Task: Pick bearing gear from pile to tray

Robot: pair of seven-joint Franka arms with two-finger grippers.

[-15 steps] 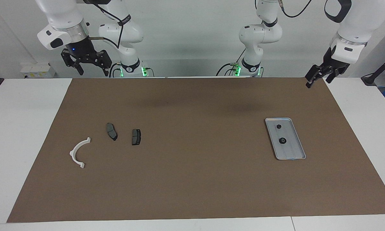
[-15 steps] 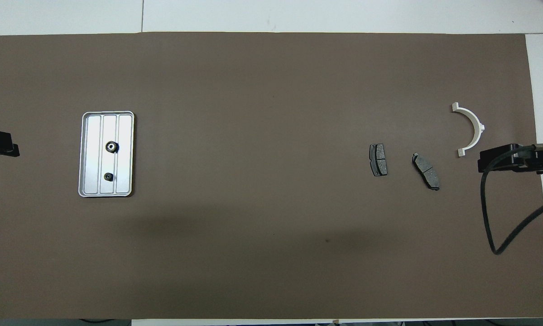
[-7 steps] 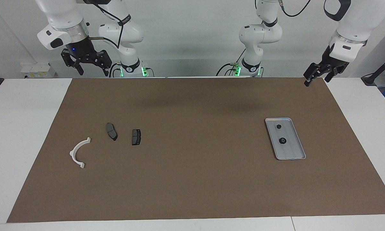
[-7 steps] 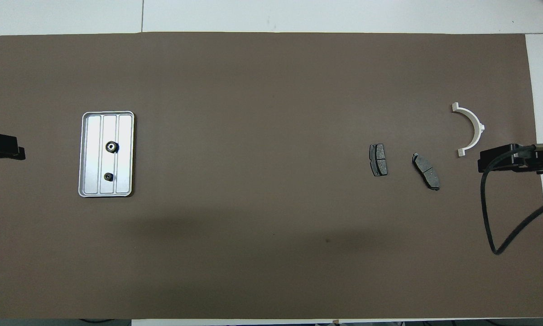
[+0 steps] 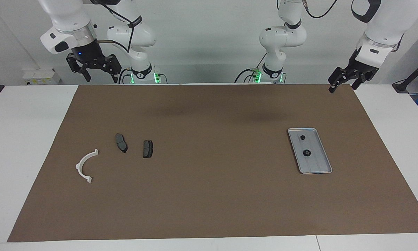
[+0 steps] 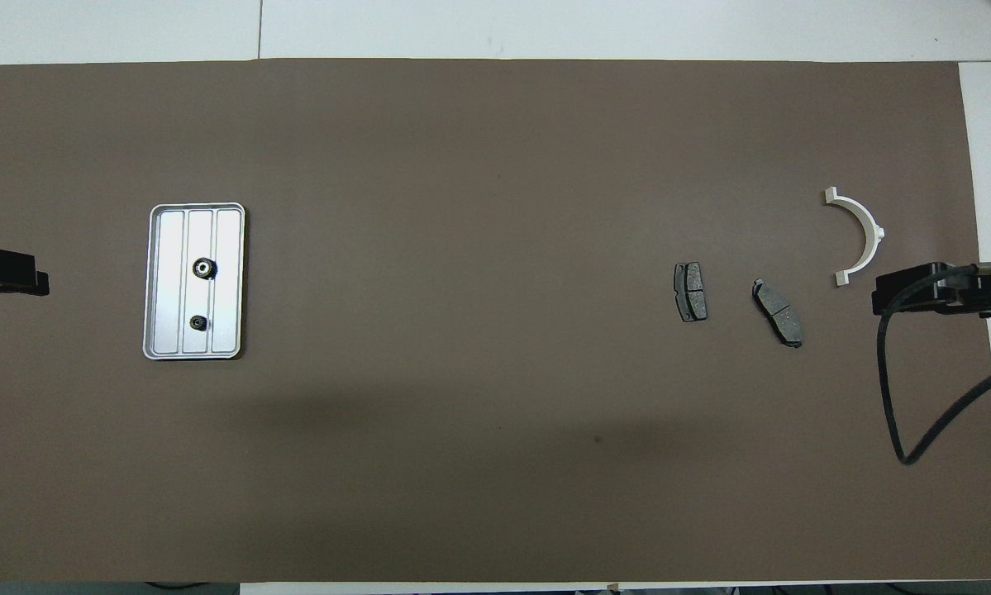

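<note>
The silver ribbed tray point(image 5: 317, 166) lies toward the left arm's end of the table, also in the overhead view point(image 6: 169, 281). Two small black gears point(image 5: 302, 137) point(image 5: 306, 152) lie in it, also seen from overhead point(image 6: 199, 322) point(image 6: 204, 267). The pile toward the right arm's end holds a white curved bracket point(image 5: 85, 165) point(image 6: 859, 235) and two dark brake pads point(image 5: 121, 143) point(image 5: 147, 149); no gear shows among them. My left gripper point(image 5: 342, 85) point(image 6: 16, 281) is open and empty, raised over the mat's side edge. My right gripper point(image 5: 99, 74) point(image 6: 908, 296) is open and empty, raised beside the bracket.
A brown mat point(image 5: 209, 195) covers most of the white table point(image 5: 24, 146). A black cable point(image 6: 892, 388) hangs from the right arm over the mat's edge. The arm bases stand at the robots' edge of the table.
My left gripper has drifted a little toward the tray. The right gripper and all parts have stayed where they were.
</note>
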